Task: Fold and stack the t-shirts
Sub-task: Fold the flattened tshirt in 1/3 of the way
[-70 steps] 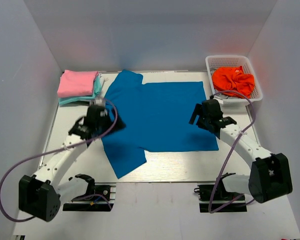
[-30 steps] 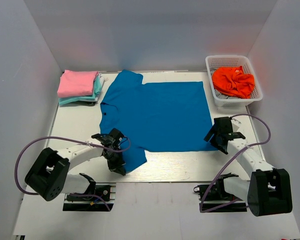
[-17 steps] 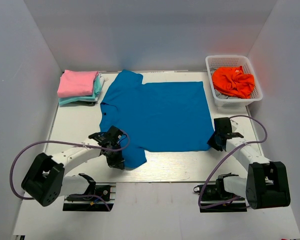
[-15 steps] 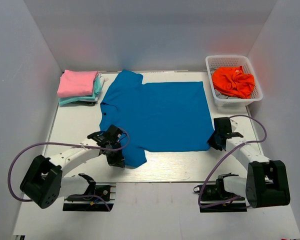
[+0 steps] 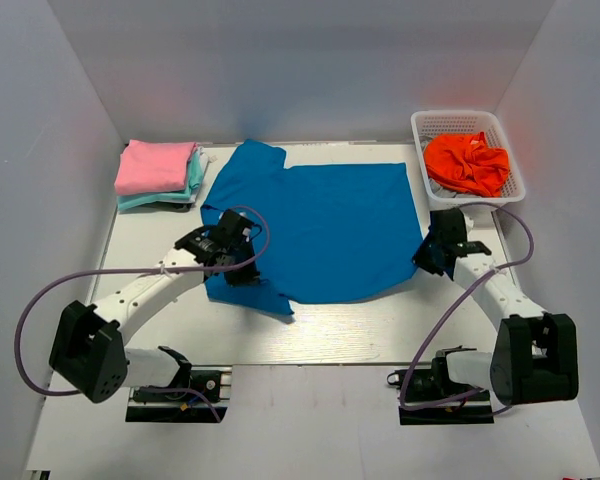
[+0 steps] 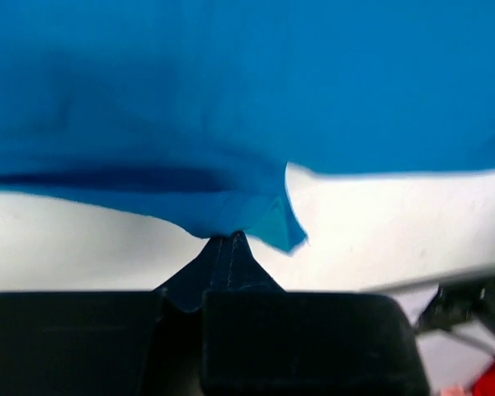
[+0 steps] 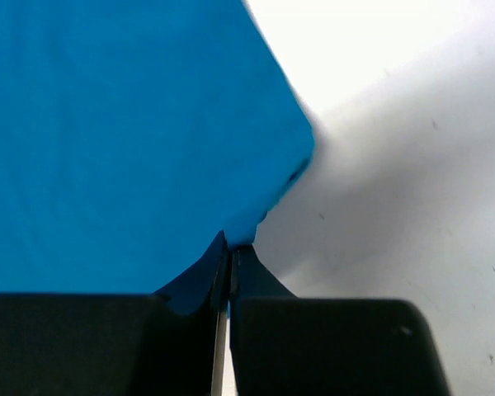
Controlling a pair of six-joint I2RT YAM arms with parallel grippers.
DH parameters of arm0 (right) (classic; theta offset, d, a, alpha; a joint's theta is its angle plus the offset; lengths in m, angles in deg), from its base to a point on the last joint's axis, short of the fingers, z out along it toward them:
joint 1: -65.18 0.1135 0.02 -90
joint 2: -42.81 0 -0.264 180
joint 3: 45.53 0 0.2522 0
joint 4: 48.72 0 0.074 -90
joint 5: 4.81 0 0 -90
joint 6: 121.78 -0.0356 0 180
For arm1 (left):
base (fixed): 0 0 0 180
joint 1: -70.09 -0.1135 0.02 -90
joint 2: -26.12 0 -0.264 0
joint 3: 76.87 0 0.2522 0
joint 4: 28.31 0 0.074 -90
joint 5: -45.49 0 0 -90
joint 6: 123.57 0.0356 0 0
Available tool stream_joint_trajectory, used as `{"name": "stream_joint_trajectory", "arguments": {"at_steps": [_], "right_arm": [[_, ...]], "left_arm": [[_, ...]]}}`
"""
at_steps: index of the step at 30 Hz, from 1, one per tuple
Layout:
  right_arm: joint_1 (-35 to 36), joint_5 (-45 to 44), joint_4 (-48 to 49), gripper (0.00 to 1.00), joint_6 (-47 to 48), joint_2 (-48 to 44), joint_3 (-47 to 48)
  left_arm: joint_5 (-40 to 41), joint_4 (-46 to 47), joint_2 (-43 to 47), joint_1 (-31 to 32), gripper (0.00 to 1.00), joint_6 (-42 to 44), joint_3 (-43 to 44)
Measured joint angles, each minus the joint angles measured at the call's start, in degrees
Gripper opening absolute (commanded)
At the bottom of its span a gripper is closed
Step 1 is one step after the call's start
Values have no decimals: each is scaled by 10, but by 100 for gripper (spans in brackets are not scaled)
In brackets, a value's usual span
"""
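Left gripper: your left gripper [image 6: 231, 244] sits at the near left of the table [image 5: 340, 335]. Its fingers are pressed together on a pinch of the blue t-shirt's near-left edge, and a small fold of cloth juts out beside the tips in the wrist view.

Right gripper: your right gripper [image 7: 230, 247] is at the near right. Its jaws are closed tight on the near-right corner of the same shirt, and the corner casts a shadow on the table beneath it.

Blue t-shirt: the blue t-shirt [image 5: 325, 225] is spread across the middle of the table, between the two grippers. One sleeve reaches to the far left. The near-left part is bunched and rumpled around the left gripper, and the near-right corner is lifted, while the middle and far parts lie flat.

Folded pile: at the far left corner you have the pink t-shirt [image 5: 155, 165] folded on top of the pale teal t-shirt [image 5: 189, 187], just beside the blue shirt's far sleeve.

Basket: at the far right corner, the white lattice basket [image 5: 423, 135] holds the orange-red t-shirt [image 5: 467, 162] in a crumpled heap, apart from the blue shirt.
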State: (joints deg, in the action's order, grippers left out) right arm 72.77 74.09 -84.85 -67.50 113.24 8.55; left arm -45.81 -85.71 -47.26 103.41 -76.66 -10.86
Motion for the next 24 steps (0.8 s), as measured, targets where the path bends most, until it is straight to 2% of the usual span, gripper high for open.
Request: {"name": "stream_joint_trajectory", "arguments": {"at_steps": [13,24], "right_arm": [[0,7,-13,0,17,138,169],[0,-23,-29,0,30,244,298]], "left_arm": [[210,17,-91,-29,0,22,171],[285,113,-175,-82,0,96,233]]}}
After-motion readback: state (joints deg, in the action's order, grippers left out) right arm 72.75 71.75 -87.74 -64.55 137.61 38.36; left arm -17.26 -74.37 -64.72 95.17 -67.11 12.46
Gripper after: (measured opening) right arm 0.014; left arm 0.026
